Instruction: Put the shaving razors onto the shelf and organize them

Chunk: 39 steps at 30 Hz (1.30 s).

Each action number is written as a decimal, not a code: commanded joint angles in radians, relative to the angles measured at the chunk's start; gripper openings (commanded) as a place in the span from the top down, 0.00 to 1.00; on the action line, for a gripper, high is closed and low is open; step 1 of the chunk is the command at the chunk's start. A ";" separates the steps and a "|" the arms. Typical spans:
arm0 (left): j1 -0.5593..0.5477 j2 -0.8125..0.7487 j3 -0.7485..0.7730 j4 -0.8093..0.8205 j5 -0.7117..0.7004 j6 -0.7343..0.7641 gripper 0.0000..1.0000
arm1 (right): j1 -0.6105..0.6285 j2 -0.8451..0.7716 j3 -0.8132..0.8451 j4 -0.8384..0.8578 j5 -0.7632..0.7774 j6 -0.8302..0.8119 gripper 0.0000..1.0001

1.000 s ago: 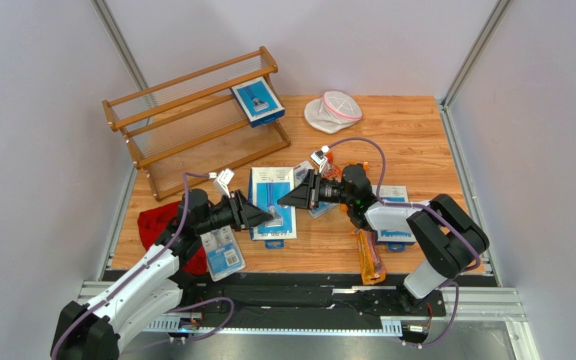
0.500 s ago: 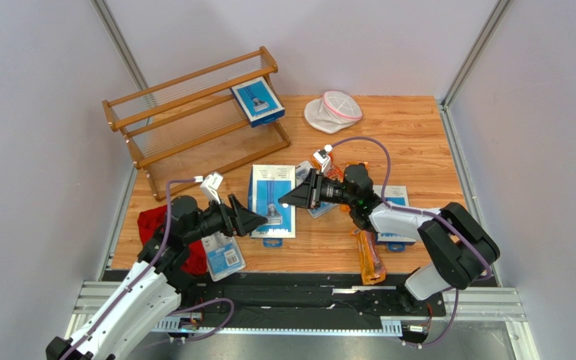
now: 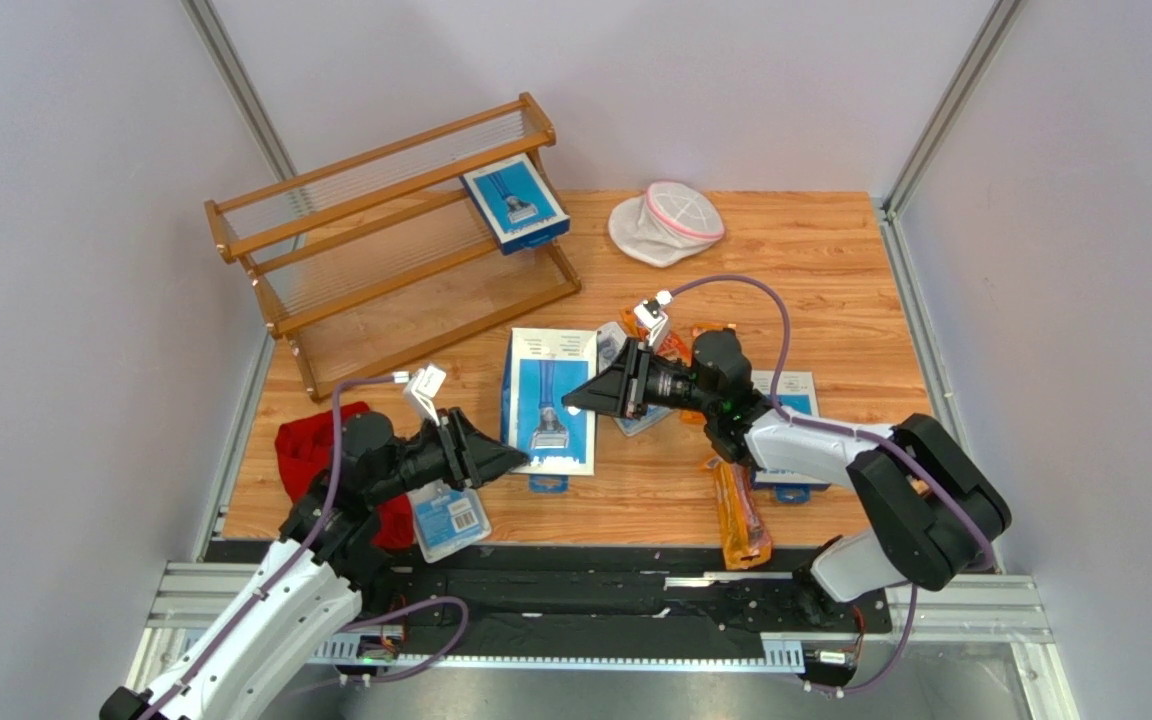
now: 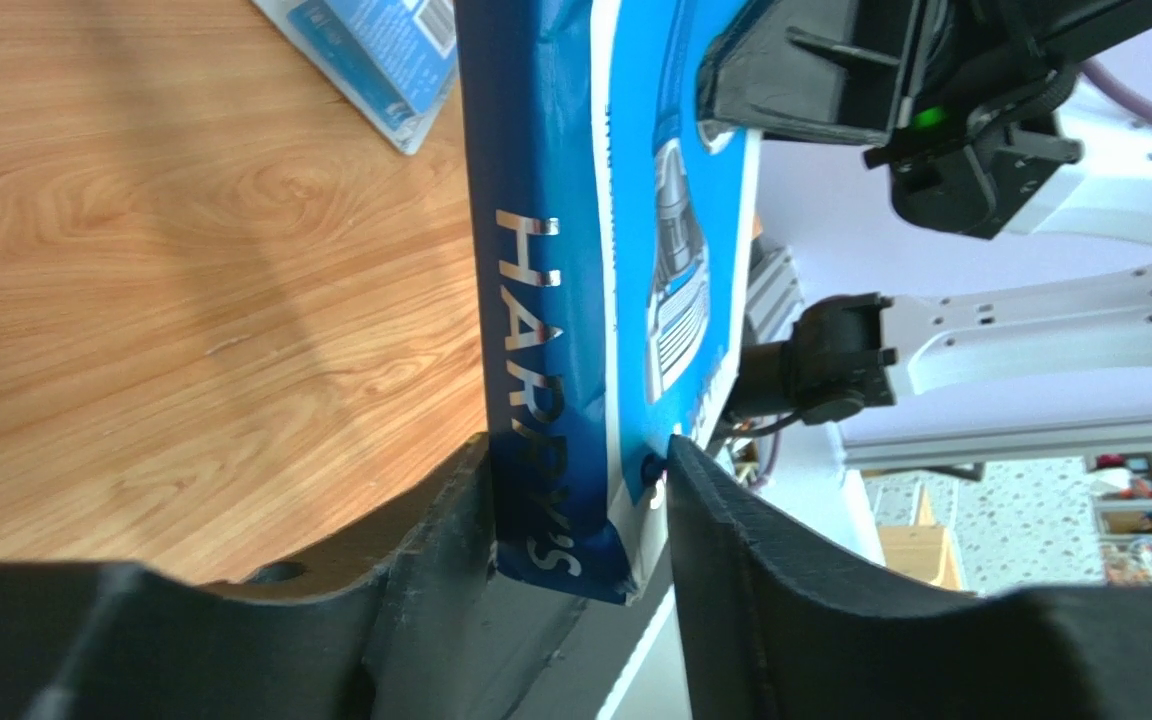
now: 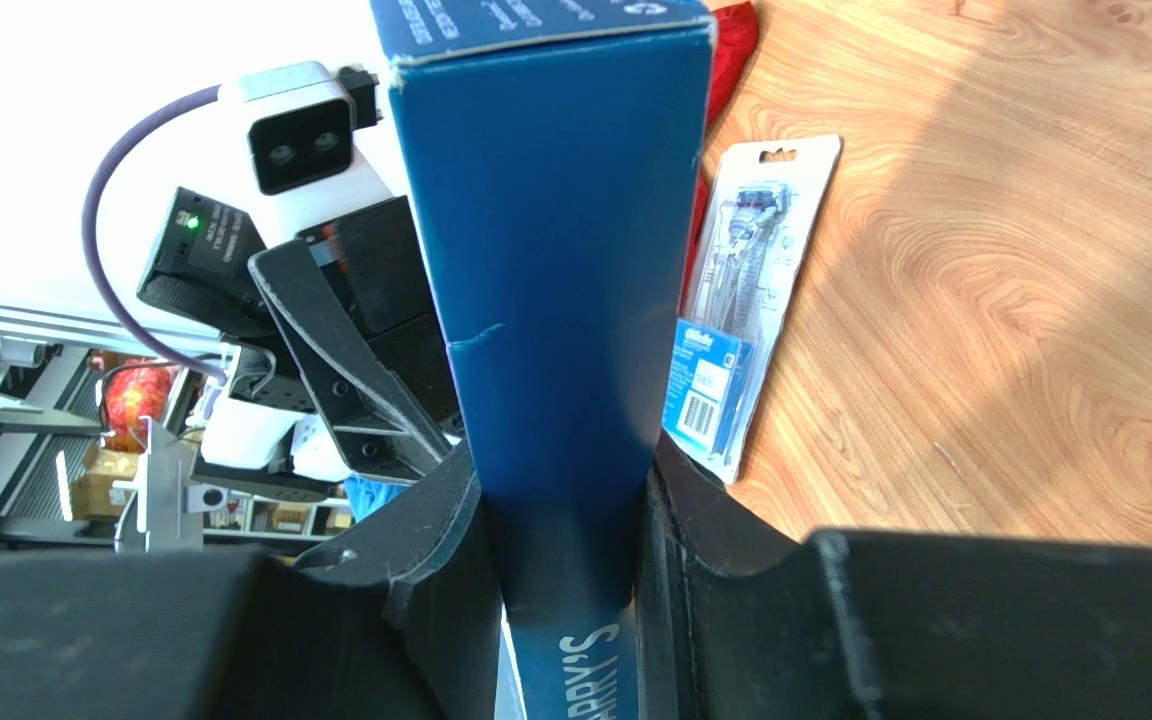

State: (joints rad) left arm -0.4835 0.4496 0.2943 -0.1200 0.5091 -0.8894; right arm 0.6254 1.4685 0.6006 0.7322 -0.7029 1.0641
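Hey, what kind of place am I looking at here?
Probably a robot test cell in a lab: plain white walls box in a wooden tabletop, two arms are mounted at a metal rail, and a shelf and blue razor box look staged.

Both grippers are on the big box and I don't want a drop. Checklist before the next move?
1. Right gripper clamped on box: ok.
2. Left gripper hold: cannot tell, there is a sliver of gap at one finger.
3. Grippers apart, on opposite box edges: ok.
4. Shelf top tier free left of shelved box: ok.
5. Table bare between box and shelf: ok.
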 commanded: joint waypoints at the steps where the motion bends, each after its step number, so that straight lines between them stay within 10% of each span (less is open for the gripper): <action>1: -0.003 -0.020 -0.004 0.042 0.026 -0.014 0.58 | -0.010 -0.048 -0.002 0.052 0.022 -0.006 0.99; 10: -0.003 -0.038 -0.017 0.051 0.032 -0.034 1.00 | -0.016 -0.060 -0.010 0.015 0.043 -0.016 0.77; 22: -0.003 -0.063 -0.009 0.054 -0.023 -0.080 1.00 | -0.023 -0.364 -0.079 -0.332 0.353 -0.185 0.04; 39: -0.003 -0.025 0.026 0.114 -0.190 -0.197 1.00 | -0.024 -0.613 -0.145 -0.518 0.609 -0.220 0.00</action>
State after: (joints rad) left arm -0.4847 0.4034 0.2775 -0.1051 0.3912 -1.0401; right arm 0.6044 0.8494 0.4545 0.2138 -0.1299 0.8661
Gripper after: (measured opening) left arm 0.393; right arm 0.998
